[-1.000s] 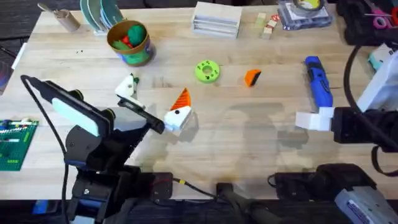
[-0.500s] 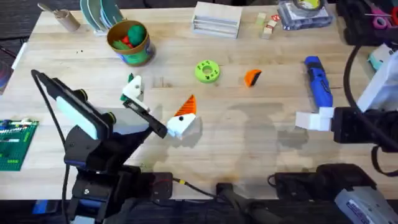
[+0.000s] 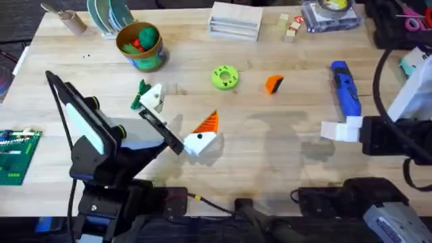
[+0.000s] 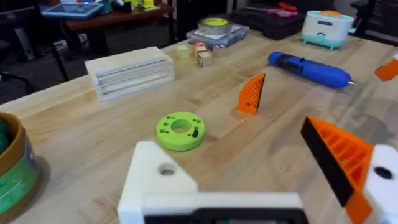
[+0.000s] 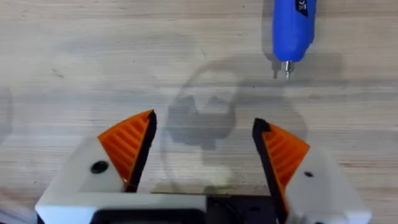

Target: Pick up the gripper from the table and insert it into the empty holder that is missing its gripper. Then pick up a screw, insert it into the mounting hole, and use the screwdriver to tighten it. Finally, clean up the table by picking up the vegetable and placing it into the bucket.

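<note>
Overhead: the left tool, open and empty, has swung right toward the small orange hatched plastic gripper lying on the wooden bench. Left wrist: its bare white triangular holder faces that gripper, well apart. Right wrist: the right tool gapes empty near the blue plastic-handled screwdriver, partly cropped.

Light wood table. On it: orange gripper, blue screwdriver, green disc, bucket, green vegetable, white stacked block, small cubes, clear case, cardboard tube.
</note>
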Controlling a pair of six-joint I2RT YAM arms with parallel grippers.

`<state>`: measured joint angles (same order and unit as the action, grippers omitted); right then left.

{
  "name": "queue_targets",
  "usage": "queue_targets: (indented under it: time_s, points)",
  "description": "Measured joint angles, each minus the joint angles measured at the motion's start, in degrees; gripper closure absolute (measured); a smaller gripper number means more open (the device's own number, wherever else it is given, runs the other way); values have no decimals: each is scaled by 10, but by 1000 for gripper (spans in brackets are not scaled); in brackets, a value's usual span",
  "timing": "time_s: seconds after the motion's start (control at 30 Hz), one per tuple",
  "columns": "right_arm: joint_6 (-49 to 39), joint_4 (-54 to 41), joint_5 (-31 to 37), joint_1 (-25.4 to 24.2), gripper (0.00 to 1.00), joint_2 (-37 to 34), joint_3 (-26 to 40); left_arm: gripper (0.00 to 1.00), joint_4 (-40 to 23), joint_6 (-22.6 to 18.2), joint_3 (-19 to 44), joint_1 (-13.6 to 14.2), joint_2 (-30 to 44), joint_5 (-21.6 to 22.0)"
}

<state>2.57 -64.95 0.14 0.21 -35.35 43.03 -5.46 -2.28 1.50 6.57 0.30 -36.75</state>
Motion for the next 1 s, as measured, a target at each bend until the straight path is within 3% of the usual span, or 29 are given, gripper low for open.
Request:
queue_targets:
  time_s: [0.23,0.77,1.0]
  points:
    - [0,0,0,0,7,0,0,9,-2,5,0,0,0,-26]
    - [0,2,0,0,7,0,0,8,-2,43,0,0,0,-42]
    - [0,138,-2,0,7,0,0,8,-3,44,0,0,0,-42]
